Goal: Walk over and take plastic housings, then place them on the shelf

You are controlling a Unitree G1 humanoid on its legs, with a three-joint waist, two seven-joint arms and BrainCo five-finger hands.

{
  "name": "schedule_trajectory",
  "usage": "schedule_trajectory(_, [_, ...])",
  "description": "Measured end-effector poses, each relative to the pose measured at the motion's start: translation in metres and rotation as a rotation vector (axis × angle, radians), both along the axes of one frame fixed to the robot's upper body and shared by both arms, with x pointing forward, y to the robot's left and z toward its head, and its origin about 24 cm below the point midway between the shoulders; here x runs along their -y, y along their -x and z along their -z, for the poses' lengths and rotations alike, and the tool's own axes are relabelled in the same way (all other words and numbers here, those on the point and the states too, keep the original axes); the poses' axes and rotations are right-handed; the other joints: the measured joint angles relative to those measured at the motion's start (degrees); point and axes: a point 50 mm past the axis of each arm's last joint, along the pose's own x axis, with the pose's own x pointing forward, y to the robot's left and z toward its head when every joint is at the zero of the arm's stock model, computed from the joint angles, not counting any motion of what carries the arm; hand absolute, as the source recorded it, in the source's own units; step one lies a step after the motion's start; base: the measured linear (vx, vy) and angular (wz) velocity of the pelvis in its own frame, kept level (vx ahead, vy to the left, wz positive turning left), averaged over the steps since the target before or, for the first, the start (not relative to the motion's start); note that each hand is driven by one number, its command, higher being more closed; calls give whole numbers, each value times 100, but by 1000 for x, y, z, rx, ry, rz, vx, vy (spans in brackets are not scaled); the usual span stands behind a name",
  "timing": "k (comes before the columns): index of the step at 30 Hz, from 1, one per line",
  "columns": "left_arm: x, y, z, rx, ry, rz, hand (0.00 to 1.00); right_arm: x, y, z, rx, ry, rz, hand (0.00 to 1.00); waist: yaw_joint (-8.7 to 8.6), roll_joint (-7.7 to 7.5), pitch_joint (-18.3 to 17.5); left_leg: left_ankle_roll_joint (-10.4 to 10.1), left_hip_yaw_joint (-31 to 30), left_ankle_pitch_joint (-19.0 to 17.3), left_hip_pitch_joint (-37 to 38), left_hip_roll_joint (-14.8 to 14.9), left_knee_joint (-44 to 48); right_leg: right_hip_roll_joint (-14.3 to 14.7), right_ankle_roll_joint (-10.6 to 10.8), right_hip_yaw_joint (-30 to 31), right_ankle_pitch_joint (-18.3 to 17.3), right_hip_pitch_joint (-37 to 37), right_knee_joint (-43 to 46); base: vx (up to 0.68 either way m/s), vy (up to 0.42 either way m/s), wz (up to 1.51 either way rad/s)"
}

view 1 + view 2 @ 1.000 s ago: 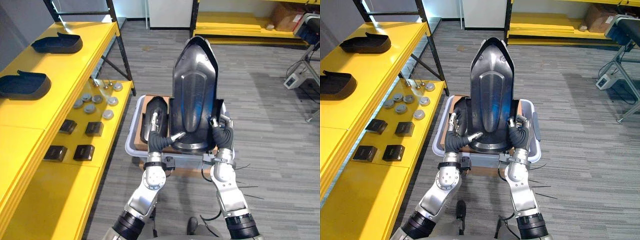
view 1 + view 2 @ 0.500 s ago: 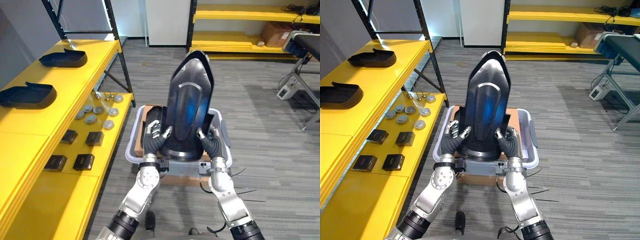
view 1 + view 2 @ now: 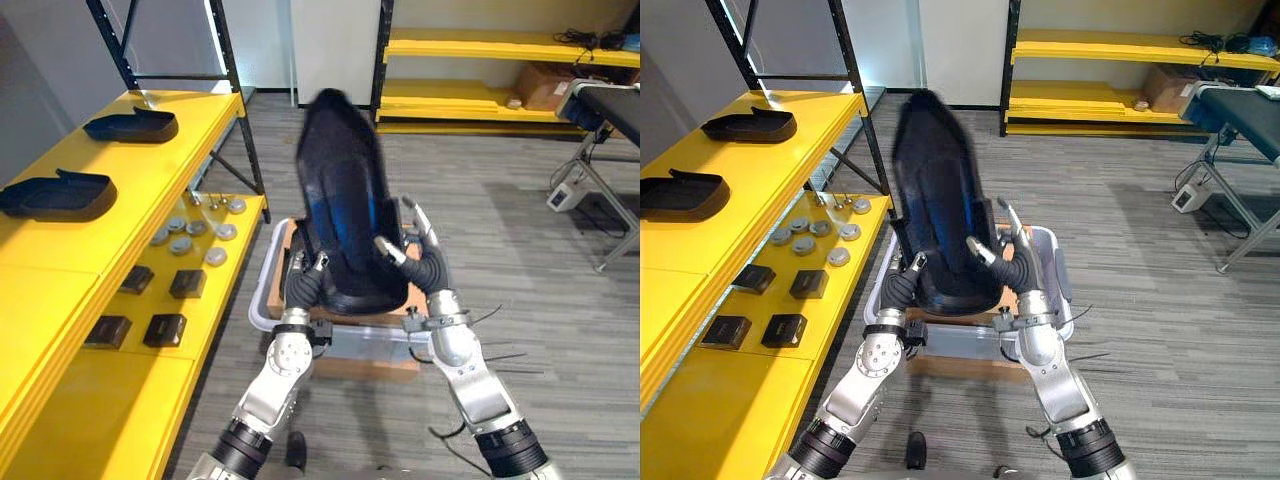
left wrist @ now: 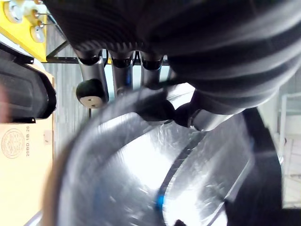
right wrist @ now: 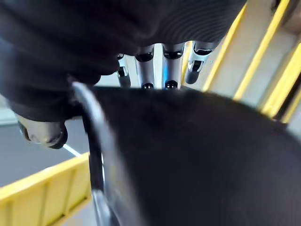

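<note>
The left robot hand (image 3: 300, 285) holds one big black housing (image 3: 345, 200) up in the air. It stands on end and leans toward the robot's left. The left robot hand grips the bottom edge on its side, with the thumb on the shiny inside and the fingers on the other side. The right robot hand has let go of the rim on its side. Its thumb is in front of the housing and its fingers reach up, spread wide.

Right under the housing a grey bin (image 3: 262, 290) sits on a cardboard box. Another cardboard box (image 3: 360, 320) is inside the bin. Another black housing (image 4: 23, 96) lies in that box, just beside the left robot hand.

A yellow shelf (image 3: 130, 190) runs along the robot's left. On its low board, near the front edge, sit small black boxes (image 3: 165, 329). Farther along that board lie round grey discs (image 3: 185, 228). On the high board lie two more black housings, one nearer (image 3: 58, 196) and one farther back (image 3: 132, 126), well apart from each other.

Far away by the back wall stand more yellow shelves (image 3: 470, 45). A brown box (image 3: 545, 88) sits on one of them.
</note>
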Motion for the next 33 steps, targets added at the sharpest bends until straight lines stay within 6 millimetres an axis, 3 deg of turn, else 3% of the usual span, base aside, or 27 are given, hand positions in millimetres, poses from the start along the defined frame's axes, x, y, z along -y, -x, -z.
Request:
schedule_trajectory(1, [-8, -1, 3, -16, -7, -39, 100, 14, 6, -15, 79, -58, 26, 0, -19, 0, 0, 1, 0, 0, 3, -1, 0, -1, 1, -1, -6, 2, 0, 0, 0, 0])
schedule_trajectory(3, [-20, 0, 8, -45, -15, -93, 100, 37, 9, -24, 134, -112, 97, 0, -42, 0, 0, 2, -1, -1, 3, -1, 0, -1, 1, 0, -8, 2, -5, 0, 0, 0])
schedule_trajectory(7, [-38, 6, 16, -75, -45, -177, 100, 91, 17, -17, 136, -314, 239, 0, -47, 3, -1, 1, -19, -3, 0, -10, -1, -2, 1, -27, -7, 5, -69, 0, -12, 3])
schedule_trajectory(9, [-45, 10, 18, -90, -29, -213, 100, 124, 25, 6, 87, -466, 344, 0, -68, 5, -2, 28, -20, -25, -2, -11, -1, 0, 1, -50, -8, 18, -94, 14, -19, 5])
schedule_trajectory(10, [-46, 11, 18, -88, -25, -222, 100, 131, 27, 14, 65, -501, 370, 0, -74, 5, -2, 28, -20, -25, -4, -13, -1, -1, 0, -51, -9, 19, -97, 32, -24, 2])
schedule_trajectory(12, [-55, 13, 12, -65, -10, -260, 100, 163, 40, 57, -65, -627, 523, 0, -98, 8, -4, 28, -21, -24, -11, -16, -1, -2, -7, -56, -16, 14, -103, 35, -25, 0])
schedule_trajectory(14, [-62, 15, 10, -56, -2, -289, 100, 178, 51, 86, -157, -697, 629, 0, -131, 26, -17, 29, -20, -23, -17, -18, -1, -4, -10, -55, -24, 8, -102, 0, 0, 0])
schedule_trajectory(15, [-67, 17, 11, -59, -1, -311, 100, 191, 65, 119, -278, -741, 728, 0, -172, 59, -38, 36, -21, -18, -23, -22, -1, -7, -12, -65, -33, 6, -102, 0, 0, 0])
schedule_trajectory(16, [-70, 18, 11, -63, -1, -322, 100, 194, 71, 132, -332, -753, 766, 0, -185, 73, -48, 37, -22, -19, -28, -20, 0, -8, -15, -67, -36, 3, -101, 0, 0, 0])
schedule_trajectory(17, [-71, 19, 13, -68, -4, -327, 100, 199, 85, 159, -444, -781, 831, 0, -196, 96, -62, 7, -17, -46, -27, -5, 0, -5, -12, -59, -40, 4, -95, 0, 0, 0])
schedule_trajectory(21, [-73, 22, 16, -74, -3, -313, 100, 187, 143, 247, -871, -901, 963, 0, -195, 106, -69, -10, -15, -67, -13, 0, 0, 5, -28, -82, -73, 58, -71, 15, -8, 3])
schedule_trajectory(22, [-73, 25, 18, -87, -6, -300, 100, 174, 163, 269, -994, -939, 971, 0, -199, 102, -67, -9, -16, -87, 25, -2, 0, 2, -44, -97, -92, 100, -54, 41, -27, 7])
schedule_trajectory(24, [-73, 28, 21, -99, -10, -293, 100, 155, 185, 290, -1128, -990, 957, 0, -209, 96, -61, -10, -29, -113, 69, -2, 0, -14, -45, -126, -161, 120, 21, 29, -28, 10])
schedule_trajectory(25, [-75, 32, 25, -117, -15, -287, 100, 136, 206, 306, -1243, -1041, 943, 0, -211, 54, -34, -9, -80, -114, 144, -4, -1, -27, -19, -171, -233, 208, 48, 33, -38, 16])
schedule_trajectory(28, [-76, 40, 30, -141, -15, -283, 100, 111, 224, 320, -1383, -1072, 893, 0, -199, -3, 13, 20, -167, -195, 188, -32, 0, -62, -6, -292, -362, 300, 177, 4, -33, 23])
schedule_trajectory(31, [-74, 46, 21, -109, 1, -272, 100, 90, 220, 326, -1490, -1000, 771, 0, -163, -108, 126, 42, -223, -223, 93, -100, 79, -165, 41, -720, -652, 253, 638, -31, -31, 78])
schedule_trajectory(32, [-71, 45, 14, -80, 17, -256, 100, 86, 217, 326, -1503, -973, 734, 0, -155, -121, 184, 139, -240, -265, -206, -139, 340, -265, 13, -1096, -740, 201, 858, -15, 2, 166])
schedule_trajectory(33, [-68, 44, 9, -59, 35, -252, 100, 84, 215, 326, -1510, -957, 719, 0, -163, -159, 195, 658, 88, -616, -439, -196, 494, -435, 45, -1548, -796, 208, 923, -7, 5, 190])
